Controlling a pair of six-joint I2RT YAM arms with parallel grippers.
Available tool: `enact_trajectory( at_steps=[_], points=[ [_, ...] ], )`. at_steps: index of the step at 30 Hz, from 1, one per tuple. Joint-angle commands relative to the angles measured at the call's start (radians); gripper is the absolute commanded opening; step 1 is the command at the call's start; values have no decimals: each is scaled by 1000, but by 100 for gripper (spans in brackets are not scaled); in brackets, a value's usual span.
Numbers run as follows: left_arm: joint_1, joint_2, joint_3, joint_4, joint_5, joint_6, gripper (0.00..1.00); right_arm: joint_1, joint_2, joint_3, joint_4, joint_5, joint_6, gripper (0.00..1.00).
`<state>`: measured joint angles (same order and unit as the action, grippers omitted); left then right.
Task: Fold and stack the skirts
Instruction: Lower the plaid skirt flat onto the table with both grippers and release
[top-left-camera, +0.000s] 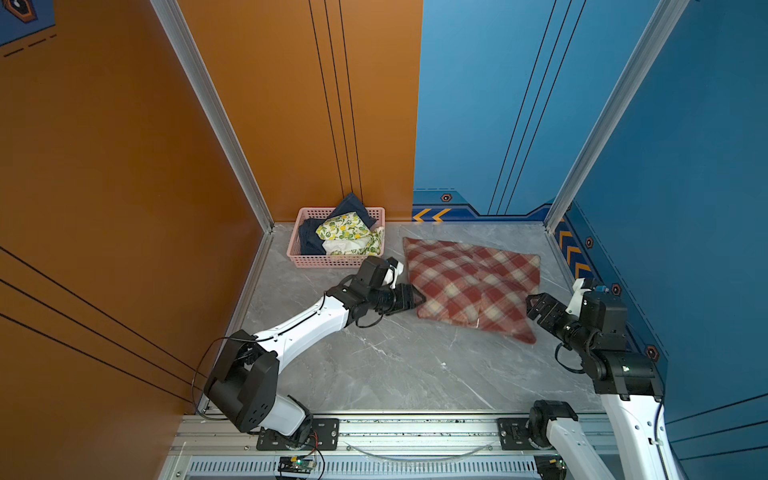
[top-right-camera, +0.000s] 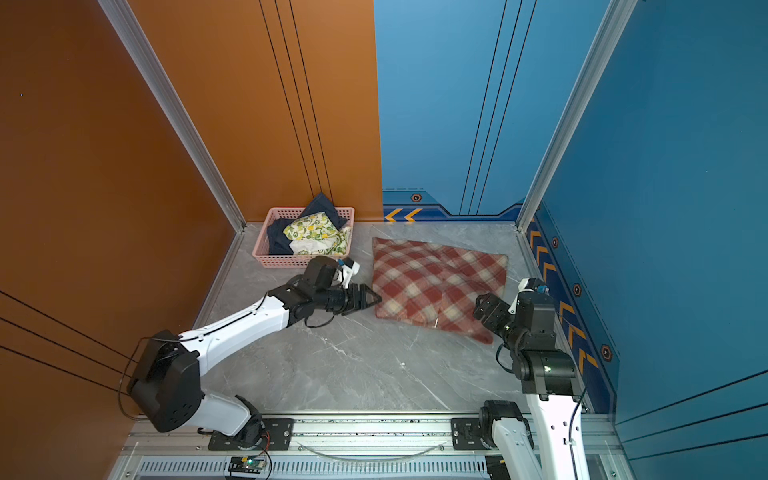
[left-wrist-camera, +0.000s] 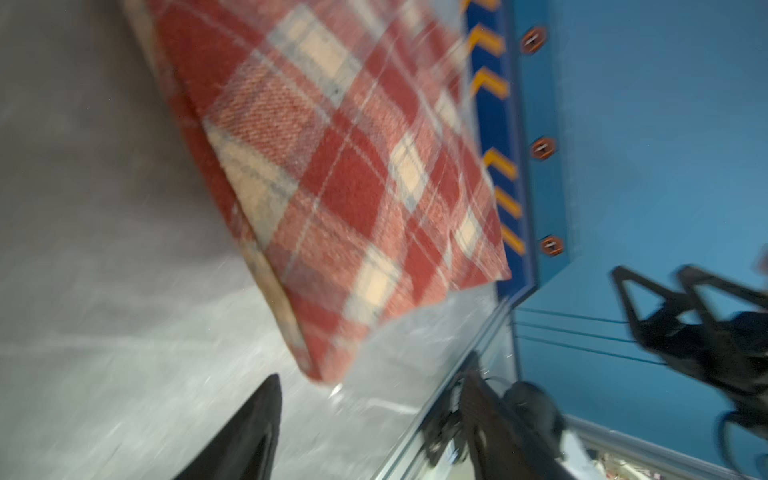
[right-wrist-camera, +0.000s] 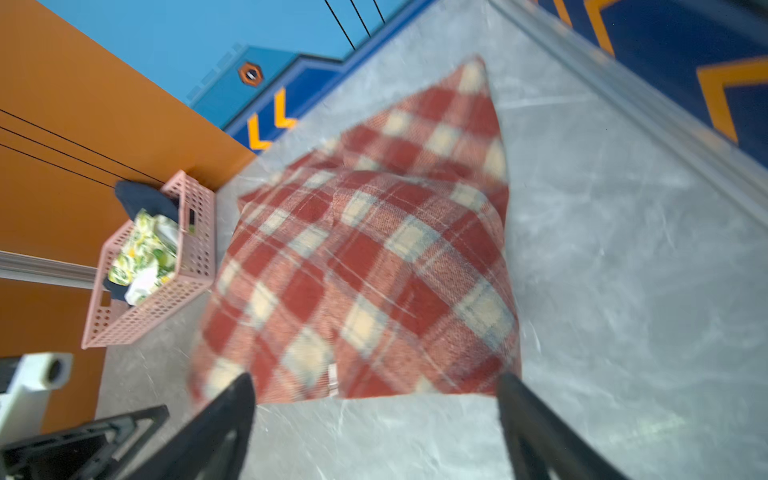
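Across the grey marble table (top-left-camera: 395, 365), the plaid skirt (top-left-camera: 469, 282) takes up the far right part. Its near part is still dropping to the table, with one layer doubled over another, and its near right corner is blurred in both top views. Left of it, against the far wall, stands the pink basket (top-left-camera: 328, 262), apart from the plaid cloth. Inside the basket the denim skirt (top-left-camera: 309, 241) is crumpled, with one dark corner poking up over the far rim. The lemon skirt (top-left-camera: 349, 232) is bunched on top of it towards the right side. The left gripper (top-left-camera: 419, 299) is well above the table at the plaid skirt's near left corner. Its fingers (left-wrist-camera: 257, 419) are spread apart with nothing between them, and the corner lies just ahead of their tips; whether they touch it cannot be told. The right gripper (top-left-camera: 531, 307) is at the skirt's right edge. Its fingers (right-wrist-camera: 232, 411) are spread wide and hold nothing, with the cloth edge just beyond them.
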<state>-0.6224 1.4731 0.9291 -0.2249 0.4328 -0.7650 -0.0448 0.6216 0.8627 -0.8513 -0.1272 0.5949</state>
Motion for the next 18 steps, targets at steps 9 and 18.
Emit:
enact_trajectory(
  at_steps=[9, 18],
  points=[
    [-35, 10, 93, -217, -174, 165, 77, 4, 120, -97, 11, 37, 81, 100],
    [-130, 198, 194, -238, -211, 246, 75, -68, 289, -184, 171, 6, 82, 100]
  ],
)
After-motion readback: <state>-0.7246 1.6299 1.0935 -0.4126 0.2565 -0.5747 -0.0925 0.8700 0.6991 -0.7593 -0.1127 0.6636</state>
